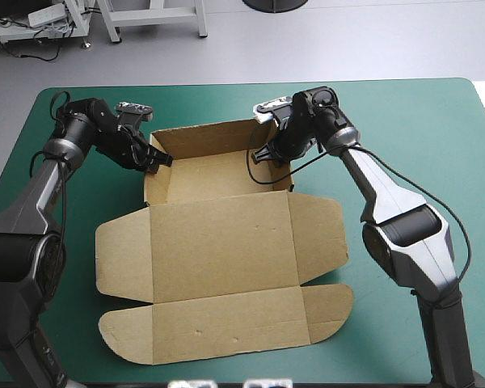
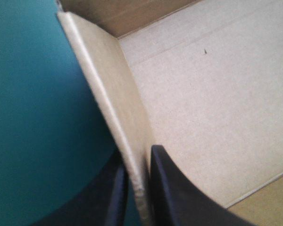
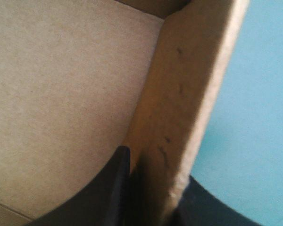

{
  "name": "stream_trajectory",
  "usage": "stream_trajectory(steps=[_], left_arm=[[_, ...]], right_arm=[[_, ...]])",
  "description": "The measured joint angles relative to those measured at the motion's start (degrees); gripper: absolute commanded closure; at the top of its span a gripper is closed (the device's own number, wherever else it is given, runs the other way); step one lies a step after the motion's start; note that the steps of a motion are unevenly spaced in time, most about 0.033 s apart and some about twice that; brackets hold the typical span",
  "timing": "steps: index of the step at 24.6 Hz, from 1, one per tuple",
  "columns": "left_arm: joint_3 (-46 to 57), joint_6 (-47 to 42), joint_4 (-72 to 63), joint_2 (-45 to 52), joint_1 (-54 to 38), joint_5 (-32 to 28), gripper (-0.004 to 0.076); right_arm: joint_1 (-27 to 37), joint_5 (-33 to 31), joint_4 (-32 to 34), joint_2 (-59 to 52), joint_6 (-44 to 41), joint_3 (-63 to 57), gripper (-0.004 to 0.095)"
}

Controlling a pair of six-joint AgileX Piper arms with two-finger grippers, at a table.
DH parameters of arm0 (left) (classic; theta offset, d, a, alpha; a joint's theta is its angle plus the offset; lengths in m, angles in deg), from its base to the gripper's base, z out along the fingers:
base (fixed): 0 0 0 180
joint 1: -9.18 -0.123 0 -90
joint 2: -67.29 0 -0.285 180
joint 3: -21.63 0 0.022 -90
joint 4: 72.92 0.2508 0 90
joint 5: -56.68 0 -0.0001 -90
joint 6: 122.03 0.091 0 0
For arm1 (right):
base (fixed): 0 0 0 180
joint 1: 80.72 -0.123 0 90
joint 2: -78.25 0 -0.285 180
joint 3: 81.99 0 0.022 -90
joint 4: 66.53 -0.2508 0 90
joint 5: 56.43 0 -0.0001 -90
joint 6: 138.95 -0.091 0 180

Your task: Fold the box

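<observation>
Box (image 1: pixel 218 242) sits about mid-table on the teal-green cover (image 1: pixel 404 121), brown board, partly erected. The far half forms an open tray with back and side walls raised. The lid panel (image 1: pixel 222 267) lies flat toward the near edge, its side flaps and rounded front flap spread on the cover. Left gripper (image 1: pixel 153 162) is at the tray's left wall, right gripper (image 1: pixel 263 153) at its right wall, each reaching in from its own side. Left wrist view: left gripper (image 2: pixel 137 165) is all but closed, pinching the left wall (image 2: pixel 108 94), with one black finger on the outer face over the cover and the other on the inner face over the tray floor (image 2: pixel 203 117). The wall stands upright and meets the back wall at the corner ahead. Right wrist view: right gripper (image 3: pixel 153 174) likewise pinches the right wall (image 3: pixel 188 84), one finger inside over the floor, the other outside over the cover. This wall is also upright and shows small dark marks on its inner face.
</observation>
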Motion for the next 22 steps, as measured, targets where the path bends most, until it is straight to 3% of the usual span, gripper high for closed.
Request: stream_trajectory(steps=[3, 5, 10, 15, 22], left_arm=[[0.11, 0.44, 0.00, -1.03, 0.19, 0.94, 0.0369], [0.18, 0.44, 0.14, -1.42, 0.19, 1.16, 0.0345], [-0.74, -1.23, 1.07, -1.61, 0.19, 2.08, 0.0345], [-8.60, -2.68, -0.07, -1.16, 0.31, 6.47, 0.0345], [-13.41, -2.68, -0.10, 5.97, 0.26, 7.80, 0.0346]], right_arm=[[-0.26, 0.20, 2.46, 0.06, 1.76, 0.00, 0.0557], [-0.31, 0.35, 3.11, 0.06, 2.11, 0.00, 0.0558], [-0.31, 0.58, 4.03, 0.06, 2.30, 0.00, 0.0557], [-0.31, 0.08, 5.48, 0.06, 2.48, 0.41, 0.0557], [0.47, -1.19, 9.41, 0.96, 2.42, 8.54, 0.0557]])
